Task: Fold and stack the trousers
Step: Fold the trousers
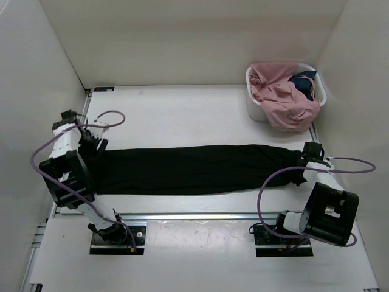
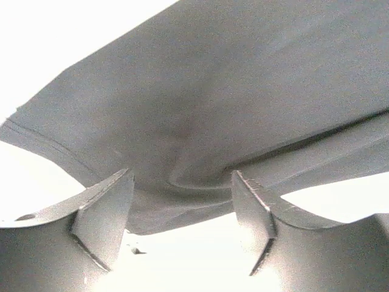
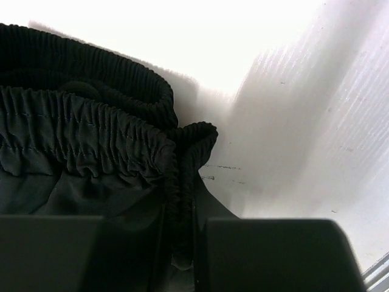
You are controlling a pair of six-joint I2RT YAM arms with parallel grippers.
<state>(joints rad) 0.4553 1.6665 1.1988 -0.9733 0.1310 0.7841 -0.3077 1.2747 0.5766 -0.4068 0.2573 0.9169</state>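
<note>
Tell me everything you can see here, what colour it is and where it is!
trousers: one pair, black, stretched flat across the middle of the table
basket: one, white, far right corner of the table
pink garment: one, pink, piled in the basket and spilling over its rim
dark blue garment: one, dark blue, in the basket beside the pink one
table: one, white, under everything
left arm: one, black and white, near left
right arm: one, black and white, near right
left end effector: one, at the leg end of the trousers, fingers apart
right end effector: one, black, shut on the waistband of the trousers
</note>
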